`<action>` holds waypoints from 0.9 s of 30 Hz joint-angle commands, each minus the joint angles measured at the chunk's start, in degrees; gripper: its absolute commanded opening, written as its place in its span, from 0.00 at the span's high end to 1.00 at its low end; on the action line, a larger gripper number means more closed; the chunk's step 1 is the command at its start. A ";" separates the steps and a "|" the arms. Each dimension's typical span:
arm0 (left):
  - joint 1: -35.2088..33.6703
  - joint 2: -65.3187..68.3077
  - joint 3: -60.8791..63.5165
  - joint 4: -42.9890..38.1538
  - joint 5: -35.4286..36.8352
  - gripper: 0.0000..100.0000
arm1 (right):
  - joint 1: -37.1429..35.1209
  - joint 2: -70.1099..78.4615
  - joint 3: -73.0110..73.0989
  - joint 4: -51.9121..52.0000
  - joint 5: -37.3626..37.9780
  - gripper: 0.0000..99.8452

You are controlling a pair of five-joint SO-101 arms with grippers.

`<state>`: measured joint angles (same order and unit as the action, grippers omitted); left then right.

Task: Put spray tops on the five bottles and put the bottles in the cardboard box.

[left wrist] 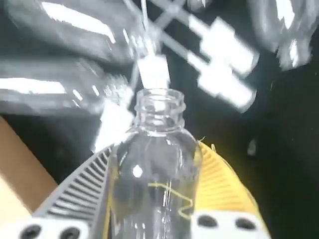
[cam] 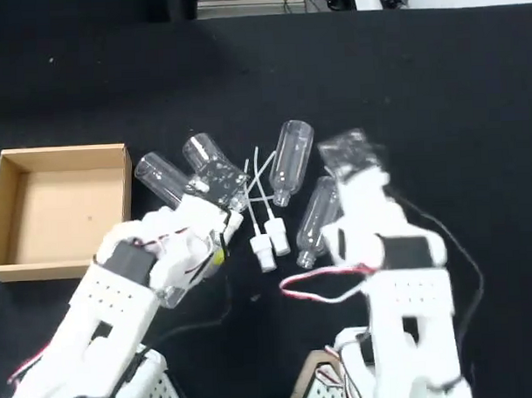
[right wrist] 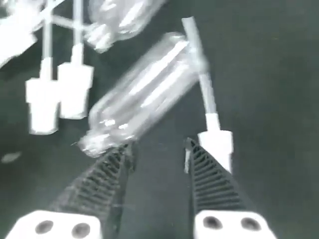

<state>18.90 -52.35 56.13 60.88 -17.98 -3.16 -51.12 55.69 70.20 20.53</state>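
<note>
The left gripper (left wrist: pixel 154 149) is clamped on a clear plastic bottle (left wrist: pixel 152 174). Its threaded neck is bare and open, and it points toward white spray tops (left wrist: pixel 222 50) lying on the black table (cam: pixel 437 88). The right gripper (right wrist: pixel 158 148) is moderately open low over the table. A second bottle (right wrist: pixel 144 92), also clear and uncapped, lies near one finger, and a long-tubed spray top (right wrist: pixel 218 142) just beside the other. The brown cardboard box (cam: pixel 63 154) sits on the left arm's side.

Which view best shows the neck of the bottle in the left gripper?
Left wrist view: the bottle is clamped in the left gripper, its uncapped threaded neck in plain sight. In the high view the left arm covers most of it. The right wrist view faces another bottle, lying down.
</note>
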 commanded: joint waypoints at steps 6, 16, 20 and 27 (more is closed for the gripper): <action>-9.19 -11.08 5.23 -3.69 5.45 0.97 | -10.64 13.85 -3.91 -8.62 -11.78 0.87; -7.78 -11.34 7.78 -5.19 12.31 0.97 | 17.49 27.47 -20.70 5.19 16.53 0.87; -4.26 -11.60 8.92 -5.27 12.31 0.97 | 23.38 32.92 -21.58 3.25 27.52 0.87; -3.30 -11.34 9.01 -4.92 12.31 0.97 | 24.18 38.81 -14.20 -12.31 30.07 0.87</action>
<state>14.59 -62.64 65.89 56.84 -6.29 20.13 -13.05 39.78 64.57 49.80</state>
